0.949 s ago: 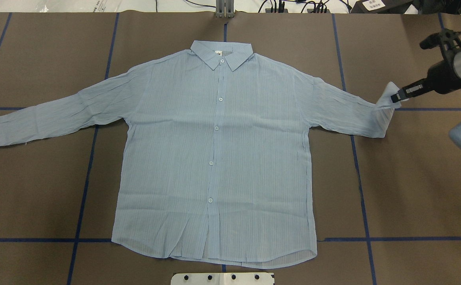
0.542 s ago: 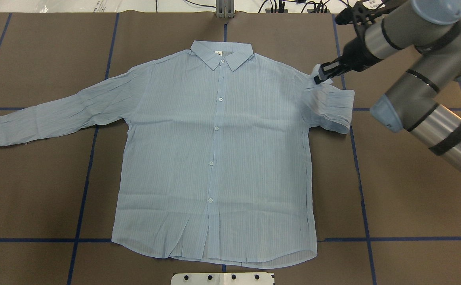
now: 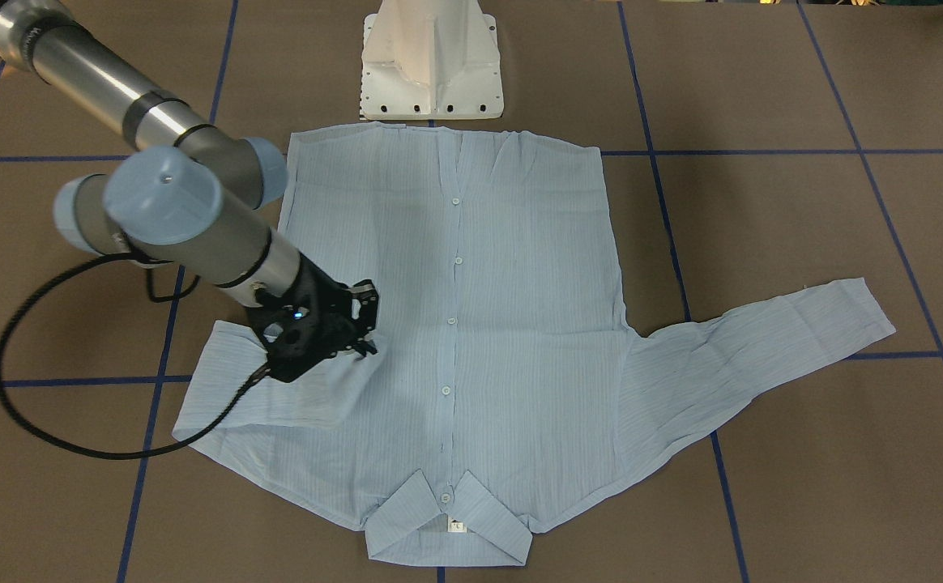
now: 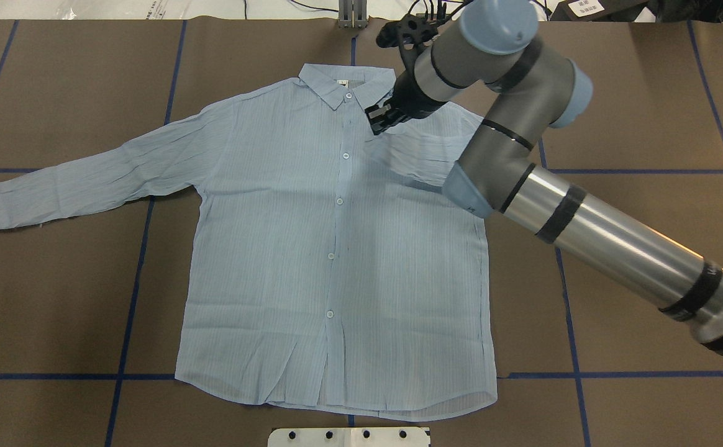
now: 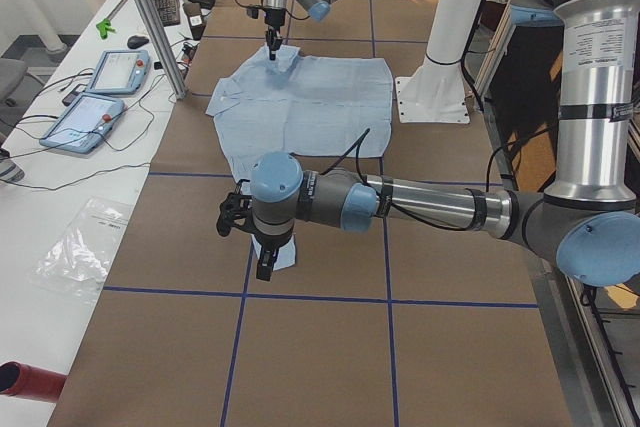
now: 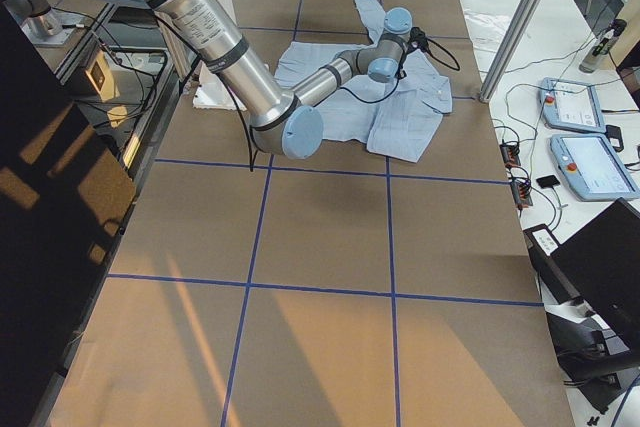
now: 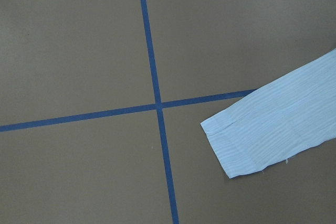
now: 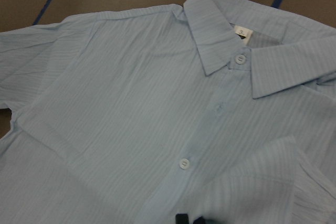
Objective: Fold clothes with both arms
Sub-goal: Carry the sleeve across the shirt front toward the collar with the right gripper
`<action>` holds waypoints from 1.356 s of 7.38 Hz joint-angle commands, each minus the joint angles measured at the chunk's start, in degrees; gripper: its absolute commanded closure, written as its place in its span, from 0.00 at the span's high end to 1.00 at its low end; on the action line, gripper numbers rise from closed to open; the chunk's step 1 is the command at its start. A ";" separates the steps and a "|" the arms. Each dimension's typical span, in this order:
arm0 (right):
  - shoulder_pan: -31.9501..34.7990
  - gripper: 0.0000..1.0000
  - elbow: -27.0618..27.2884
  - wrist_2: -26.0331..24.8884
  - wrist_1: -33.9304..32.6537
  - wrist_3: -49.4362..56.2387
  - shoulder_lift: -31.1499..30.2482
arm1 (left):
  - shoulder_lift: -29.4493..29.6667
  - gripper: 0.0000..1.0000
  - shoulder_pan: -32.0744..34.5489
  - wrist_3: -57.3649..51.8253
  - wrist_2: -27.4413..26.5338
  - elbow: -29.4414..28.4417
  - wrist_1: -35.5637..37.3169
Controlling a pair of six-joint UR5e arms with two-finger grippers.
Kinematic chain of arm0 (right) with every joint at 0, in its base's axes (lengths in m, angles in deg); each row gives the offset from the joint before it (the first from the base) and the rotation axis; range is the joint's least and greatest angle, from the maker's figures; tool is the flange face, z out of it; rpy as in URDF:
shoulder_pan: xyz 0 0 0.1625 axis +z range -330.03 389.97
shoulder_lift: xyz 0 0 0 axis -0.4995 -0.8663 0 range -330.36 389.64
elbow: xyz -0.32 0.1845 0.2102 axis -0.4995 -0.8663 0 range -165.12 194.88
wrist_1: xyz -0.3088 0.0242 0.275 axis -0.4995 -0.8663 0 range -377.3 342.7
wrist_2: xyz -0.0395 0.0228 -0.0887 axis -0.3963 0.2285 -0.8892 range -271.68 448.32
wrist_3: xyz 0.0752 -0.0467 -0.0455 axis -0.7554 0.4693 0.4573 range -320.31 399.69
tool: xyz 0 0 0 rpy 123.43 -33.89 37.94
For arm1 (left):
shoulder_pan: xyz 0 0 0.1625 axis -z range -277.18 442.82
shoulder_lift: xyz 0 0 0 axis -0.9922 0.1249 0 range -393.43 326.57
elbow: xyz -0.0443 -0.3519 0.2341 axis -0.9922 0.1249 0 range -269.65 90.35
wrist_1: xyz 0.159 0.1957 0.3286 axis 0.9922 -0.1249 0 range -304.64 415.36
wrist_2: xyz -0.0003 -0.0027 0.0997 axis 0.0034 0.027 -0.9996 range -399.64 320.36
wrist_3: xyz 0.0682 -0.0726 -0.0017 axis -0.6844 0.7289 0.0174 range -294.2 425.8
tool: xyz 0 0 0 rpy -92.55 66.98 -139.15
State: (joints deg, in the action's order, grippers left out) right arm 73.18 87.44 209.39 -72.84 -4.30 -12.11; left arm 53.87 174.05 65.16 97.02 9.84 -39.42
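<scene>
White pedestal base [image 4: 349, 436] sits at the near edge of the brown counter [image 4: 57, 298], which is gridded with blue tape lines [image 4: 57, 376]. Shirt [image 4: 274, 248] lies flat mid-counter, front up and buttoned, hem nearest the base, collar [image 4: 346, 84] on the far side. It is light blue, thin and finely striped, lightly creased, with small white buttons [image 4: 339, 200] and a white neck label [image 8: 242, 31]. Left sleeve [image 4: 88, 186] is stretched out flat to the side. Left pincer [image 5: 264, 269] hangs just by its cuff [image 7: 257, 140]; it shows only from the side, so I cannot tell if it is open or closed. Right arm [image 4: 616, 248] reaches diagonally across and hides the shirt's right shoulder from overhead. Right sleeve [image 4: 417, 155] is doubled back over the chest. Right pincer [image 4: 379, 121] points down just beside the collar, fingers pinched together on the sleeve's cuff edge. Cables [image 4: 442, 9] run beyond the far edge, and tablets [image 5: 118, 71] lie on a side desk.
</scene>
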 commanded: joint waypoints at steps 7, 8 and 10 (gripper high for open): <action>-9.28 0.00 -18.93 -12.95 0.35 -0.13 17.04 | 0.94 1.00 0.00 0.20 -0.07 -1.40 -0.06; -9.81 0.00 -19.73 -13.48 0.35 -0.13 17.57 | 0.94 1.00 0.00 0.20 -0.07 -1.40 0.03; -10.42 0.60 -19.74 -13.75 0.44 -0.13 17.66 | 1.12 1.00 0.00 0.20 -0.07 -1.40 0.03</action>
State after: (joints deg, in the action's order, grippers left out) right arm 63.29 67.90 195.96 -72.47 -4.43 5.38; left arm 54.93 174.05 65.35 96.94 8.43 -39.40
